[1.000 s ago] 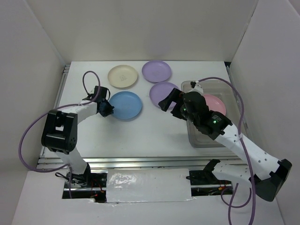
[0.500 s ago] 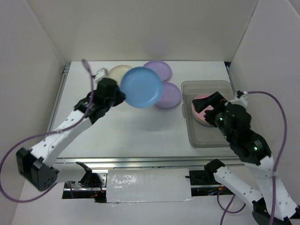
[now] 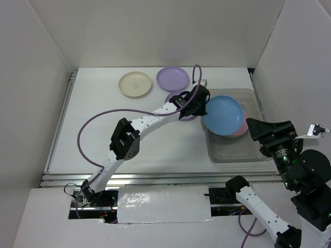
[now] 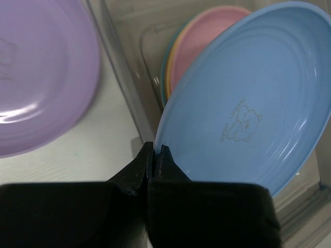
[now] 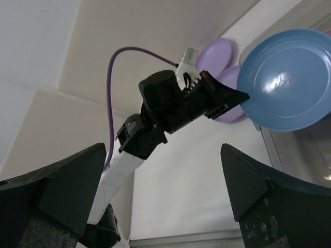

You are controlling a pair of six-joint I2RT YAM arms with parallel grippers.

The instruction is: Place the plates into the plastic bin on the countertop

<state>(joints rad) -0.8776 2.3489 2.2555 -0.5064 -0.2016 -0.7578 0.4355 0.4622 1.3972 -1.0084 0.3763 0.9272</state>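
Observation:
My left gripper (image 3: 200, 107) is shut on the rim of the blue plate (image 3: 222, 114) and holds it tilted over the plastic bin (image 3: 217, 152). In the left wrist view the jaws (image 4: 155, 152) pinch the blue plate's (image 4: 248, 103) edge. Under it a pink plate (image 4: 207, 36) lies on a yellow-orange plate's rim (image 4: 173, 57) in the bin (image 4: 124, 77). A cream plate (image 3: 135, 83) and a lilac plate (image 3: 172, 78) lie at the back of the countertop (image 3: 103, 124). A second lilac plate (image 3: 176, 98) sits partly under the left arm. My right gripper (image 3: 269, 129) is open, empty and raised beside the bin. The strawberry plate is not seen.
White walls enclose the countertop on three sides. A metal rail (image 3: 155, 178) runs along the near edge. The left arm stretches diagonally across the middle. In the right wrist view the open gripper (image 5: 163, 150) looks toward the left arm and the blue plate (image 5: 287, 88).
My left gripper has carried the blue plate from the left middle of the countertop to above the bin. My right arm has pulled back from over the bin, up and to the right.

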